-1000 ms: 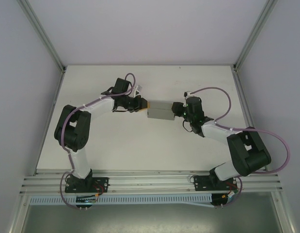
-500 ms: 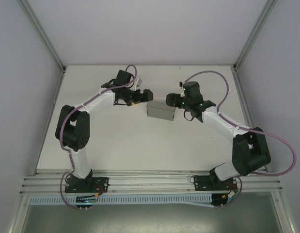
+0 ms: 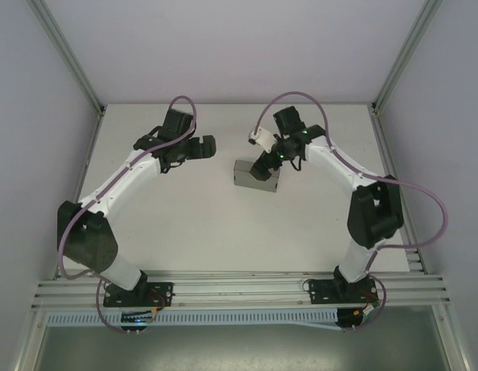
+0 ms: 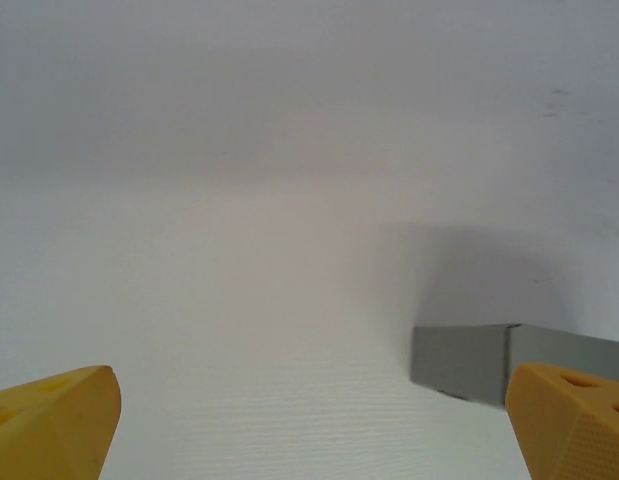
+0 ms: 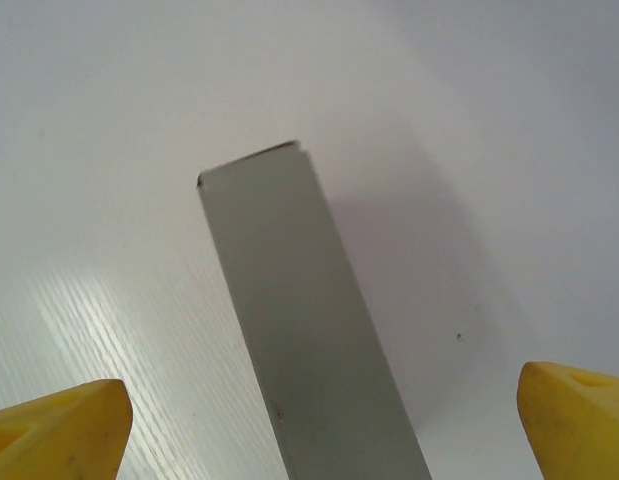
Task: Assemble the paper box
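While the small grey paper box (image 3: 256,176) lies closed on the white desk (image 3: 184,224), a little right of the middle, neither arm holds anything. The left gripper (image 4: 311,425) is spread wide and empty, well to the left of the box; from its wrist camera one end of the box shows just beside the right yellow fingertip (image 4: 574,420). The right gripper (image 5: 317,425) hovers over the box, likewise spread wide, and the box's long grey top runs between its two yellow tips, touching neither
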{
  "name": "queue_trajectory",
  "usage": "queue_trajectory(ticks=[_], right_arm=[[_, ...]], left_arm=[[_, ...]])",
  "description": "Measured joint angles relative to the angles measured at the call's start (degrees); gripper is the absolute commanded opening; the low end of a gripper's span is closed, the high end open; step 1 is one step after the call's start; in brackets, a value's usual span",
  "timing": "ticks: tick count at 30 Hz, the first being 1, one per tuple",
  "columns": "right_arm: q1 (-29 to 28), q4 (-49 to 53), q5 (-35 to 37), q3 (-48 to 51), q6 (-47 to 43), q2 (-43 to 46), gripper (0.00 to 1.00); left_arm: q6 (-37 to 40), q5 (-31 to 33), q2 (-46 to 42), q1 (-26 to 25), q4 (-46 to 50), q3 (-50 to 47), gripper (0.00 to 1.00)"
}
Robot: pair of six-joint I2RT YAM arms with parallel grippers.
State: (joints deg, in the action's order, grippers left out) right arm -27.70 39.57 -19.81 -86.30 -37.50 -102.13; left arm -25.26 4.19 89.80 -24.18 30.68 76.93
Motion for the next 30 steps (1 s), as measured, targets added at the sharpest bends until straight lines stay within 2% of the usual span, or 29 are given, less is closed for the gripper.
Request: queue_trajectory(ticks=[4,10,16,19,21,23,30], right_arm=[[-1.68,5.86,3.13,-5.99,-5.86,-6.64,0.99],[-2.16,8.96,10.34,-9.92,-9.22,-13.55,0.99],[-3.02,11.28,13.05,-13.33,-12.63,-18.49,0.92],[-3.54,11.52,13.46,-13.75,-14.32,-19.76,0.83],[-3.72,11.78,13.44,-13.79,-14.97,-20.11,0.70],[-3.89,12.09,13.46,-14.23,-15.47,-20.28,0.51],[-4.00,11.76,14.75,-14.56,-16.59,-20.28,0.49]], left_arm=[[-0.28,2.62,-1.79,0.72,0.07,-4.46,0.98],[-1.14,4.24,-4.28,1.38,0.66,-9.29,0.98],[-1.99,3.56,-6.47,1.38,0.63,-11.69,0.98],[-2.03,3.56,-6.82,1.38,0.61,-12.44,0.98],[-2.10,3.58,-7.06,1.38,0.63,-12.85,0.98],[-2.21,3.61,-7.37,1.38,0.63,-13.29,0.98],[-2.23,3.69,-8.35,1.38,0.66,-14.21,0.98]])
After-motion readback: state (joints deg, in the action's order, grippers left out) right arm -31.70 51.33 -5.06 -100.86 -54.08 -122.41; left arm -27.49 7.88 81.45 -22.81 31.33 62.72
